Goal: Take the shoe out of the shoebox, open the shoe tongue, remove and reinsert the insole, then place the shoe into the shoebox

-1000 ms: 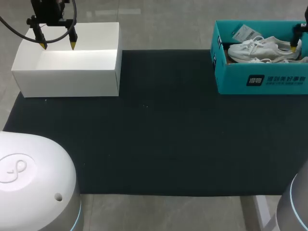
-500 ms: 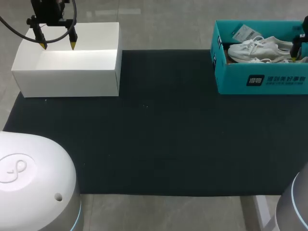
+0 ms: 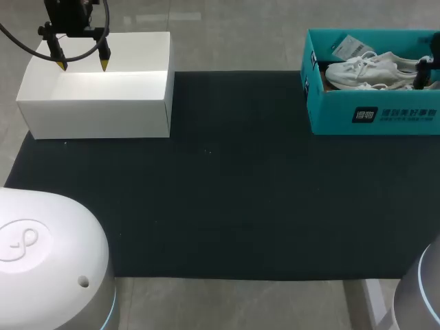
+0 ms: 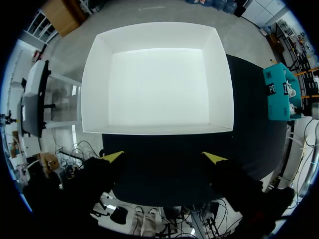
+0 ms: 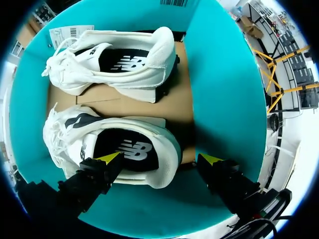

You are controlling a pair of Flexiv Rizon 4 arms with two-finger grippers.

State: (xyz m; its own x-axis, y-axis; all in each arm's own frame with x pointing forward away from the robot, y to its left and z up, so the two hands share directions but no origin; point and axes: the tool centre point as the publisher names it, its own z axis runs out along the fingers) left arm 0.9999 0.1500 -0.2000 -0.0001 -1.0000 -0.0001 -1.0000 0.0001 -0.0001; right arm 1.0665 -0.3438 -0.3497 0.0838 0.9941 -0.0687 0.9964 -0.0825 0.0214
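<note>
Two white shoes lie side by side in the teal shoebox [image 3: 375,113], which stands at about 2 o'clock on the worktop [image 3: 240,206] in the head view. Both shoes have their long axis on the 9-to-3 line, with toes at 9 o'clock and heels at 3 o'clock. The rear shoe [image 5: 119,64] lies against the 12 o'clock side of the shoebox. The front shoe [image 5: 134,144] lies along the 6 o'clock wall.

The right hand [image 5: 160,159] is inside the shoebox at its 3 o'clock end, over the heel of the front shoe. It is released and grasps nothing. In the right wrist view, one finger hangs over the dark insole opening and the other hangs past the back of the heel, so the heel collar lies between them. The line between the fingertips runs along the shoe's long axis, not across it. The views do not show whether either finger touches the shoe.

Judgement: the step in hand is taking the shoe out. In this alignment, closing the right hand would pinch the heel wall from inside and outside. The lift must then clear the 3 o'clock and 6 o'clock walls.

The left hand [image 3: 82,67] hangs over the white box [image 3: 96,110] at 10 o'clock, released and empty. It is well apart from the shoebox, so the right arm is the nearer one.
</note>
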